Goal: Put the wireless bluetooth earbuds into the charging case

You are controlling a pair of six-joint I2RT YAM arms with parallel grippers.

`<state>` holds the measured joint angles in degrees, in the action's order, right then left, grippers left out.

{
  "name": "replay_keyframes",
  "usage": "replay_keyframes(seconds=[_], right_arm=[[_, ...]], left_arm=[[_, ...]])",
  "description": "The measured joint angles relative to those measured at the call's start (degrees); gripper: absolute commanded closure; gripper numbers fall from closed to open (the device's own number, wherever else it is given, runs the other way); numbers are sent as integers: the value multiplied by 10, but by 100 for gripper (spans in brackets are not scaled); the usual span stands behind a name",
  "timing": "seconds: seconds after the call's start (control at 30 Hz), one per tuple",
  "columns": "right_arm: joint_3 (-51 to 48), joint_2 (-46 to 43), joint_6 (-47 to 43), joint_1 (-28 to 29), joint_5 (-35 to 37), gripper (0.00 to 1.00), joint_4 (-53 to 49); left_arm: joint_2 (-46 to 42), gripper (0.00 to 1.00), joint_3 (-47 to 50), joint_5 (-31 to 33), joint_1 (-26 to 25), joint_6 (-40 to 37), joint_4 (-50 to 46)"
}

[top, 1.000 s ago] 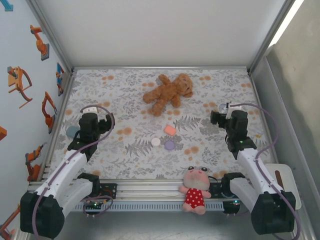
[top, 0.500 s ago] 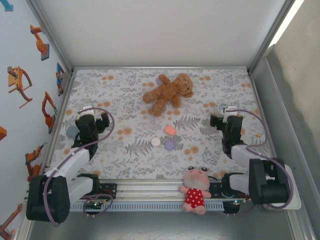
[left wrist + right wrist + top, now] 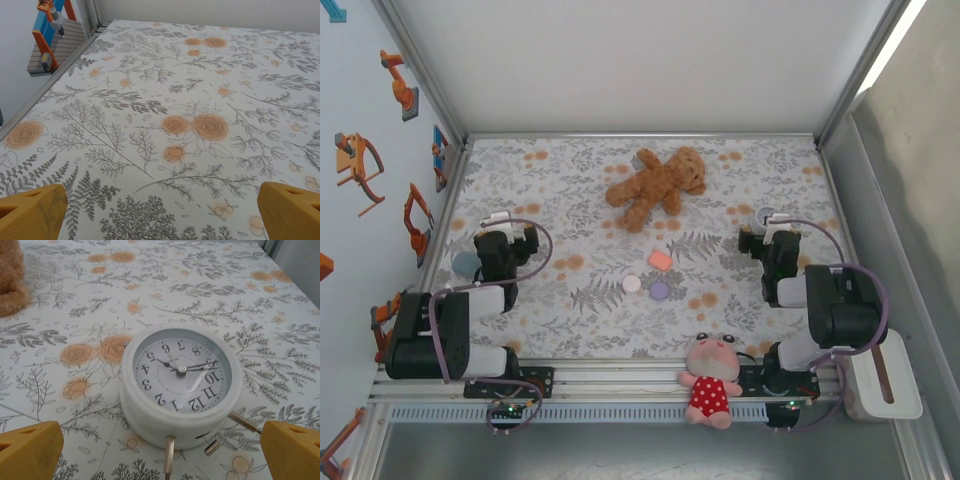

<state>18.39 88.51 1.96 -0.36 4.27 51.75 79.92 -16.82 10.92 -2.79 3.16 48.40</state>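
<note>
Both arms have folded back toward their bases, though the left gripper (image 3: 161,212) and right gripper (image 3: 161,452) — fingers spread wide, holding nothing — have barely shifted. The pastel pieces (image 3: 660,260), pink, whitish and purple, lie unmoved mid-table, well apart from both grippers; which are earbuds and which cases is too small to tell. The right gripper faces an alarm clock (image 3: 180,375) just ahead of its fingers, so a careless sweep inward could knock it.

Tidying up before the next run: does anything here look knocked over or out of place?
Yes. The white alarm clock lies flat on its back, dial up, its legs sticking out sideways rather than standing on them. The pink plush doll sprawls on the front rail, at the very near edge.
</note>
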Motion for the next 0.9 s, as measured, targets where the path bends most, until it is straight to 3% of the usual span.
replay_keyframes(seconds=[0.1,0.17,0.4,0.9], right_arm=[[26,0,11,-16,-11,0,-13],[33,0,14,-22,-15,0,-14],[33,0,17,-23,-19,0,-22],[33,0,17,-23,-19,0,-23]], left_arm=[[66,4,2,-25,27,7,71],[85,4,2,-39,34,9,63],[86,4,-53,-68,31,10,23],[86,4,-56,-62,16,4,-1]])
